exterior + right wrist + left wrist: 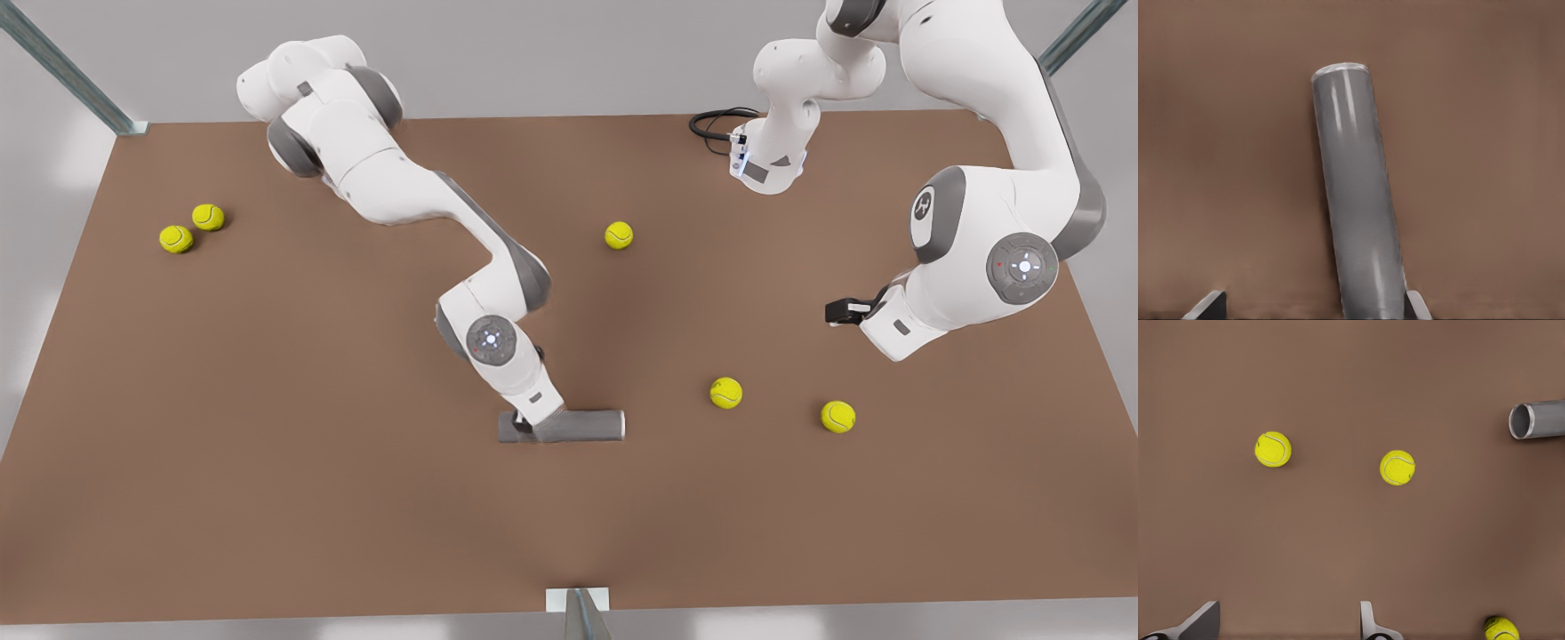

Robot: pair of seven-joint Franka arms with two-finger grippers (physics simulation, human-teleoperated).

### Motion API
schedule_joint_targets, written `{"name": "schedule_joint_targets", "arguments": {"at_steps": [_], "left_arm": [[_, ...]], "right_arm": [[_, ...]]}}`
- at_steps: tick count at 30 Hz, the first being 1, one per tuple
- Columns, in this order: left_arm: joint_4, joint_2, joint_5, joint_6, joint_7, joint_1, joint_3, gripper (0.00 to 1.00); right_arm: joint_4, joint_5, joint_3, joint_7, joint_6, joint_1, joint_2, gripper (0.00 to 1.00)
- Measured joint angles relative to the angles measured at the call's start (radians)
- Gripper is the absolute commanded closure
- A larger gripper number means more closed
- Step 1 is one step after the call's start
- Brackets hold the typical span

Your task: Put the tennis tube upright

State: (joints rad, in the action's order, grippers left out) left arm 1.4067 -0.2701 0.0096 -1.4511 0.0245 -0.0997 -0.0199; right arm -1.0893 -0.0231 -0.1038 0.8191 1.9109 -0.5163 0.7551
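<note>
One tennis tube [578,426] lies flat, open-mouthed, between right jaws [1313,305] spread wide; left jaws [1288,621] wide

Grey tennis tube [578,426], silvery rim, lying flat on brown table, seemingly empty

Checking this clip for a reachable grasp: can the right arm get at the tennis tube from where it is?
Probably yes. The right gripper is open and down over the lying tennis tube, one finger on either side near one end, with the tube loose between them. The left gripper waits apart.
</note>
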Motion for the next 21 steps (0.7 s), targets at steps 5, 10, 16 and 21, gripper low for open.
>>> {"name": "schedule_joint_targets", "arguments": {"at_steps": [5,10,16,21], "left_arm": [[-0.033,-0.046,-0.046,-0.044,0.168,0.000,-0.003,0.00],[-0.188,-0.517,-0.500,-0.103,0.043,0.169,-0.029,0.00],[-0.137,-0.661,-0.903,-0.311,-0.547,0.089,-0.047,0.00],[-0.137,-0.699,-1.029,-0.393,-0.546,0.078,-0.101,0.00]], "right_arm": [[-0.049,0.081,0.012,-0.610,-0.379,0.249,-0.348,0.00],[-0.345,0.108,0.009,-0.800,-0.220,0.431,-0.494,0.00],[-0.267,0.098,0.010,-0.801,-0.228,0.520,-0.487,0.00],[-0.232,0.106,0.010,-0.800,-0.217,0.521,-0.479,0.00]]}}
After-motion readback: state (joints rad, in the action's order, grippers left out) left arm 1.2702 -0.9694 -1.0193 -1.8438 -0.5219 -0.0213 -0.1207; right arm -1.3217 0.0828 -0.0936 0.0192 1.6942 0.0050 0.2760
